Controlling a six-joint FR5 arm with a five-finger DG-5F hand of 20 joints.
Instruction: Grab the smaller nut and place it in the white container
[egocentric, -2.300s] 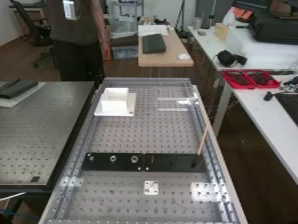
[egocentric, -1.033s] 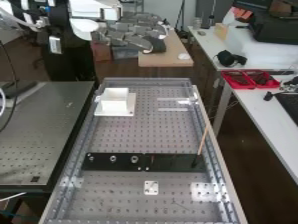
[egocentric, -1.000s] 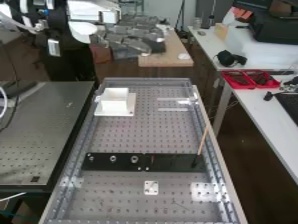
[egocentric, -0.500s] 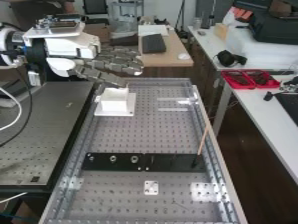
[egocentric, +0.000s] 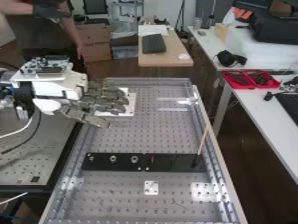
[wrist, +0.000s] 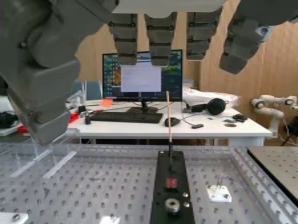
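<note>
High view: the hand (egocentric: 100, 104) sits at centre left of the frame, over the far part of the perforated tabletop (egocentric: 126, 135). Its fingers (wrist: 160, 40) reach out nearly straight, and the wrist view shows gaps between them, the thumb (wrist: 43, 95) well apart; they hold nothing. They hide much of the white container (egocentric: 130, 106), whose base shows past them; whether they touch it, I cannot tell. Nearer the camera, a flat black bar (egocentric: 103, 167) lies across the tabletop. Towards its left end stands the smaller nut (egocentric: 91, 158), followed rightward by the larger nut (egocentric: 113, 159) and the bearing (egocentric: 134, 159), all apart from the hand. Beyond them a thin stick (egocentric: 203, 140) rises, leaning slightly, and a small white plate (egocentric: 151, 188) lies below the bar in the frame.
</note>
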